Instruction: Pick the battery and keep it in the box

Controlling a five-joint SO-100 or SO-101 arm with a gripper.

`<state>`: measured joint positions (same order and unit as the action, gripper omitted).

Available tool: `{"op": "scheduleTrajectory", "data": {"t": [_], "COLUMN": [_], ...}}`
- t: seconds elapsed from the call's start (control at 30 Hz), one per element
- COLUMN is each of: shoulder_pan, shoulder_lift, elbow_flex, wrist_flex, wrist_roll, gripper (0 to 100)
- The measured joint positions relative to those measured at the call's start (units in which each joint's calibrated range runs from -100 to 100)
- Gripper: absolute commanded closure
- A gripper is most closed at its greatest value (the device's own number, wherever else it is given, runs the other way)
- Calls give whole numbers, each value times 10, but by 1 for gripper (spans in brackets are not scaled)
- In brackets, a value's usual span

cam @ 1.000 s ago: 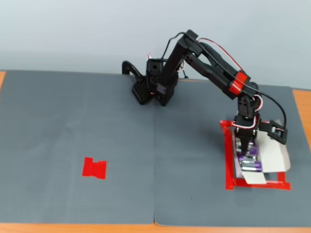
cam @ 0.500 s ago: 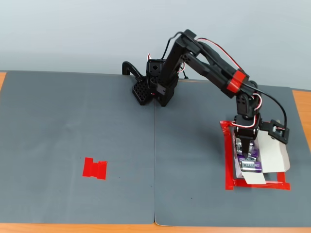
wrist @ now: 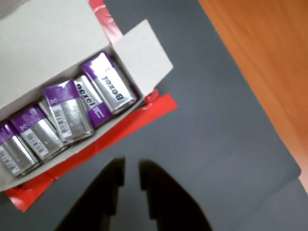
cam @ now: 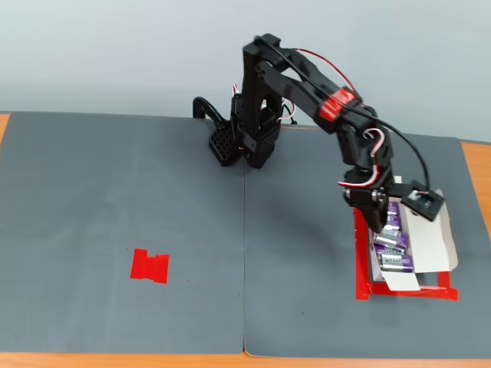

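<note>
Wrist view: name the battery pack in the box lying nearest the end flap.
The battery pack reading "Bexel", rightmost of the row, beside the end flap; the others lie further left.
</note>
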<state>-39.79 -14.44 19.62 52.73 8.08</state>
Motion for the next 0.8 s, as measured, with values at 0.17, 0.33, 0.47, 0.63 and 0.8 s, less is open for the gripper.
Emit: {"op": "scheduleTrajectory", "data": {"t": [0.17, 0.33, 0.47, 0.63, 0.8], "shoulder_pan": [44, 105, 169, 245, 301], "shoulder_lift": [-74, -167, -248, -355, -449], "elbow_flex": [48, 95, 134, 185, 243], "wrist_flex": [0, 0, 0, 0, 0], "wrist_roll": [0, 0, 0, 0, 0], "gripper": [98, 98, 98, 98, 98]}}
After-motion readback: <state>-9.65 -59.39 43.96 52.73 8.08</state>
